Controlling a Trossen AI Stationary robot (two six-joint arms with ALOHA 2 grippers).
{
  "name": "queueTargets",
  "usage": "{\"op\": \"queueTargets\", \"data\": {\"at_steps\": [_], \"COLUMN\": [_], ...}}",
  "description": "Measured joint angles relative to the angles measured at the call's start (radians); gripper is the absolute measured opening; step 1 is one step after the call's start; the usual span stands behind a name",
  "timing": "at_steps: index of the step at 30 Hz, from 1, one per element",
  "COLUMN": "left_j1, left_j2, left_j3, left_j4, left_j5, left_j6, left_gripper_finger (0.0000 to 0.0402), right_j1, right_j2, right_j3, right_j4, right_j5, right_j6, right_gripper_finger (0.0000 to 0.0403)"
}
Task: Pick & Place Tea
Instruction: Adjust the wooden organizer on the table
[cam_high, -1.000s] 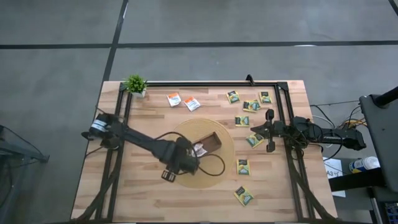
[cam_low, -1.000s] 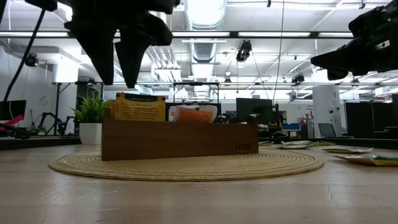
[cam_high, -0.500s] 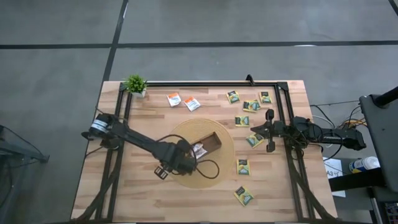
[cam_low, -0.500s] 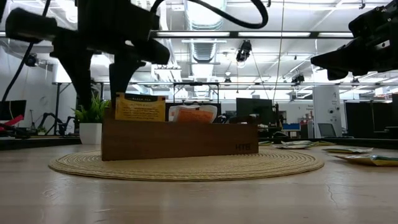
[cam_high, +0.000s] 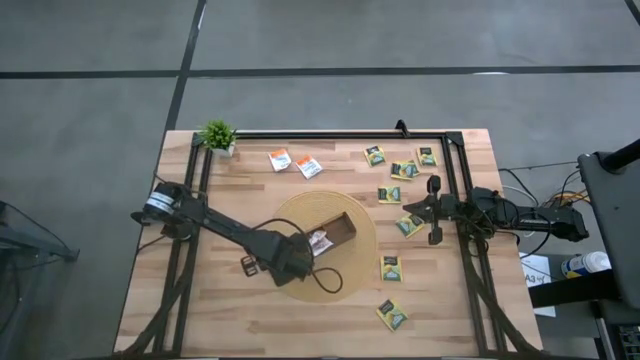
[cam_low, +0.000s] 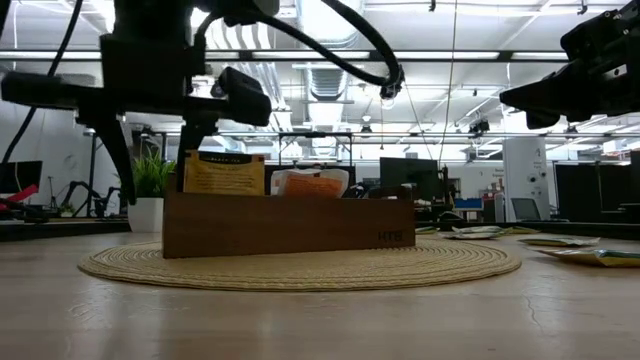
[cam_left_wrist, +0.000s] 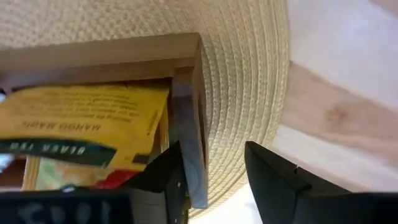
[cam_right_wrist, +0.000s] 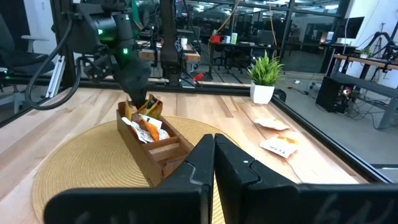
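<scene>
The long brown wooden tray (cam_high: 335, 230) lies on a round woven mat (cam_high: 345, 280). A yellow tea sachet (cam_low: 225, 172) and a white-and-orange one (cam_low: 312, 185) stand in it. My left gripper (cam_left_wrist: 214, 180) points down, open, over the tray's near-left end (cam_low: 172, 225). One finger is inside the tray beside the yellow sachet (cam_left_wrist: 87, 118) and the other is outside the end wall (cam_left_wrist: 186, 93). My right gripper (cam_right_wrist: 214, 146) waits shut and level at the table's right side (cam_high: 410, 211). My left gripper comes from above with the tray's end wall (cam_left_wrist: 189, 143) between its fingers. The inner finger (cam_left_wrist: 165, 180) stands close against that wall and the yellow sachet's corner. I cannot tell whether it touches either. The outer finger (cam_left_wrist: 273, 180) stands apart from the wall.
Several dark green-and-yellow sachets lie loose on the table's right half, among them one near the front (cam_high: 391, 314) and one beside the mat (cam_high: 390, 267). Two white-and-orange sachets (cam_high: 295, 162) lie at the back. A small potted plant (cam_high: 217, 135) stands at the back left.
My left gripper has sunk toward the tray's near-left end and rolled about its own downward axis. Its fingers, which hung above the yellow sachet a second ago, now reach down on either side of the tray's end wall. The tray and sachets have kept still.
</scene>
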Motion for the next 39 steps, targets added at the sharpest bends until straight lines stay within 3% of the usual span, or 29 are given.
{"op": "queueTargets", "data": {"at_steps": [7, 16, 24, 39], "left_j1": [-0.001, -0.001, 0.001, 0.004], "left_j2": [0.0, 0.0, 0.0, 0.0], "left_j3": [-0.006, -0.006, -0.009, -0.009], "left_j4": [0.01, 0.014, 0.014, 0.012], "left_j5": [-0.051, -0.056, -0.115, -0.132], "left_j6": [0.126, 0.157, 0.216, 0.236], "left_gripper_finger": [0.0118, 0.0082, 0.0024, 0.0022], "right_j1": [0.0, 0.0, 0.0, 0.0], "right_j2": [0.0, 0.0, 0.0, 0.0], "right_j3": [0.0, 0.0, 0.0, 0.0], "right_j4": [0.0, 0.0, 0.0, 0.0], "right_j5": [0.0, 0.0, 0.0, 0.0], "right_j6": [0.0, 0.0, 0.0, 0.0], "right_gripper_finger": [0.0009, 0.0009, 0.0009, 0.0009]}}
